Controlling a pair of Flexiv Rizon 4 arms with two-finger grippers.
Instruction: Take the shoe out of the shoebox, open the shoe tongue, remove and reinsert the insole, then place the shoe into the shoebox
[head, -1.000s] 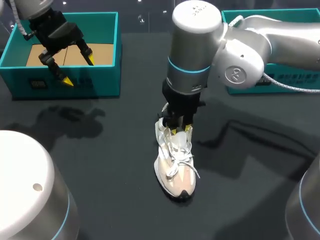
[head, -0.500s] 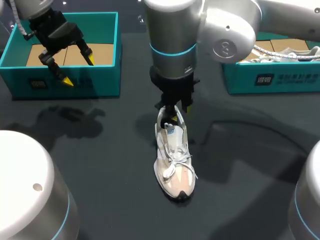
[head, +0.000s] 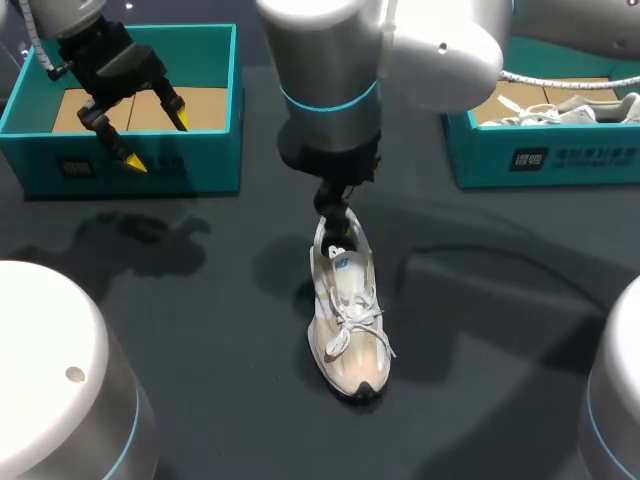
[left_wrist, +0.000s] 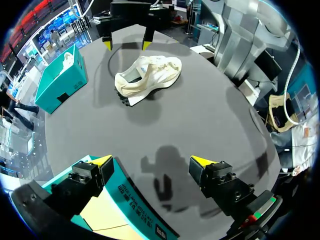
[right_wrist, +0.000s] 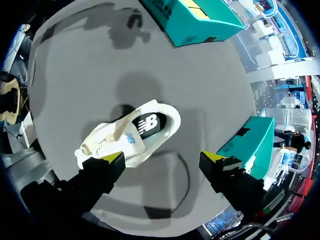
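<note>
A cream and white shoe (head: 348, 312) stands upright on the dark table, toe toward the near edge. In the right wrist view the shoe (right_wrist: 125, 140) shows a dark insole (right_wrist: 146, 122) lying inside it. My right gripper (right_wrist: 165, 159) hangs open just above the heel with nothing between its fingers; in the head view the right gripper (head: 334, 210) is mostly hidden under its wrist. My left gripper (head: 158, 142) is open and empty over the left teal shoebox (head: 215, 150), far from the shoe (left_wrist: 147, 77). The left wrist view also shows my right gripper (left_wrist: 126, 44) above the heel.
A second teal shoebox (head: 540, 155) stands at the back right with another white shoe (head: 560, 105) in it. The left shoebox has a bare cardboard floor (head: 205, 105). Dark table (head: 200, 300) lies open around the shoe.
My right gripper has risen out of the shoe's mouth and opened wide. The shoe straightened slightly. The left arm has not moved.
</note>
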